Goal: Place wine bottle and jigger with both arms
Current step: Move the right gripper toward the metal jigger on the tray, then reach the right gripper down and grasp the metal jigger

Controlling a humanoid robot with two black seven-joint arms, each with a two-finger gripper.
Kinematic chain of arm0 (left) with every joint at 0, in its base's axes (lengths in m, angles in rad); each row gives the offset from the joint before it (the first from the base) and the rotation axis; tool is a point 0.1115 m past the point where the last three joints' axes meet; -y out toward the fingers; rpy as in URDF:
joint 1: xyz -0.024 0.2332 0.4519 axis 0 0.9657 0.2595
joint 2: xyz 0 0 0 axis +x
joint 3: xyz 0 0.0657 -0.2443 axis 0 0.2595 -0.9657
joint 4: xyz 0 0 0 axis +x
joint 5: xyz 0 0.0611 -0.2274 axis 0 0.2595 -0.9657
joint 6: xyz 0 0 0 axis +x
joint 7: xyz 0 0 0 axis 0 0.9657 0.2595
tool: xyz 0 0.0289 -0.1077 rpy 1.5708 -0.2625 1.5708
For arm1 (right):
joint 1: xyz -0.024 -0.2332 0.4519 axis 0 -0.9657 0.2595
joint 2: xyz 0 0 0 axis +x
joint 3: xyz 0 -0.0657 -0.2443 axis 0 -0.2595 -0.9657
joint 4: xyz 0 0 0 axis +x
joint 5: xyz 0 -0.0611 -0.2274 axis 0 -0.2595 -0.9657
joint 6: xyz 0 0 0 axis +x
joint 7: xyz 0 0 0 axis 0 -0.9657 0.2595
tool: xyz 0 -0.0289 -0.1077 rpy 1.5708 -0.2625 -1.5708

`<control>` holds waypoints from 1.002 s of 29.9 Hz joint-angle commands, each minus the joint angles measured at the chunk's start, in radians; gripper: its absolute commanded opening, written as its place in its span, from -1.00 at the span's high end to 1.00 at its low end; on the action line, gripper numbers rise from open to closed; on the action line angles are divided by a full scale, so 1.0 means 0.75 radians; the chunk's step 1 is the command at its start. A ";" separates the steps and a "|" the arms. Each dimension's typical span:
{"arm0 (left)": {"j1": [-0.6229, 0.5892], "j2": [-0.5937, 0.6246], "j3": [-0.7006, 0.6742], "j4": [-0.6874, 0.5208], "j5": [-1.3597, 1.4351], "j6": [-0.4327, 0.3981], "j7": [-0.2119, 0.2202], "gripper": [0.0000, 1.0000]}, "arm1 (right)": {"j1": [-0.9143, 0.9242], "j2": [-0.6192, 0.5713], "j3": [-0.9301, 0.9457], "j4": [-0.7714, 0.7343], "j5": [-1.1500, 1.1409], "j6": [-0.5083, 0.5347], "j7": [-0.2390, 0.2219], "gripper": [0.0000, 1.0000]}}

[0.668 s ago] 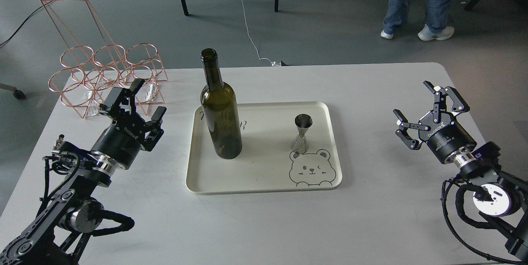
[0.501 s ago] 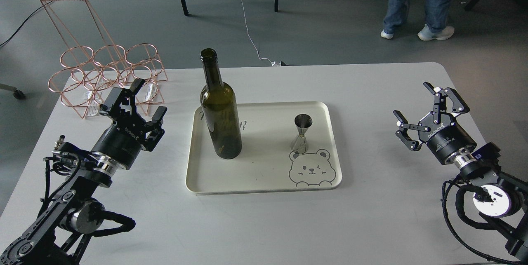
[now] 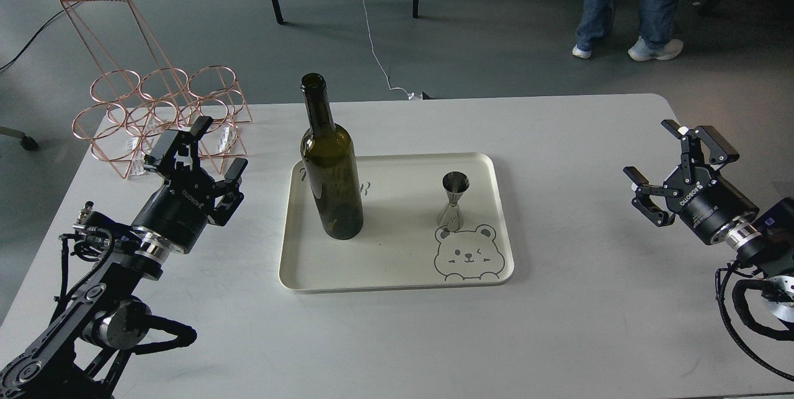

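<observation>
The dark olive-green wine bottle (image 3: 331, 169) stands upright on the left part of a cream tray (image 3: 384, 262). The small steel jigger (image 3: 454, 200) stands upright on the tray's right part, just above a printed bear face. My left gripper (image 3: 214, 147) is open and empty over the table, left of the tray and apart from the bottle. My right gripper (image 3: 664, 166) is open and empty over the table's right side, well away from the jigger.
A copper wire bottle rack (image 3: 155, 107) stands at the table's back left corner, just behind my left gripper. A person's legs (image 3: 626, 2) and chair legs stand on the floor beyond the white table (image 3: 558, 300). A white cable lies on the floor.
</observation>
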 commanded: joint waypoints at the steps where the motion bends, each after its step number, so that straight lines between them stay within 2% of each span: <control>1: 0.000 -0.005 0.002 -0.003 0.000 0.002 0.002 -0.96 | 0.023 -0.019 0.010 0.109 -0.372 0.000 0.000 -0.98; 5: 0.002 -0.003 0.002 -0.005 0.000 0.004 0.002 -0.96 | 0.009 -0.048 0.022 0.281 -0.646 -0.007 0.000 -0.99; 10: 0.002 0.001 0.002 -0.005 0.000 0.010 0.002 -0.96 | 0.001 -0.029 -0.072 0.340 -1.037 -0.465 0.000 -0.99; 13: 0.002 -0.005 0.004 -0.007 0.000 0.010 0.004 -0.96 | -0.012 -0.017 -0.147 0.365 -1.176 -0.706 0.000 -0.99; 17: 0.002 -0.009 0.004 -0.007 0.000 0.012 0.004 -0.96 | -0.006 0.052 -0.295 0.345 -1.297 -1.125 0.000 -0.99; 19: 0.002 -0.011 0.004 -0.005 0.002 0.012 0.004 -0.96 | 0.007 0.085 -0.370 0.324 -1.360 -1.271 0.000 -0.99; 25: -0.002 -0.011 0.004 -0.005 0.002 0.012 0.004 -0.96 | 0.052 0.204 -0.469 0.238 -1.622 -1.303 0.000 -0.98; 30: -0.006 -0.011 0.004 -0.005 0.002 0.012 0.004 -0.96 | 0.068 0.249 -0.469 0.187 -1.690 -1.303 0.000 -0.99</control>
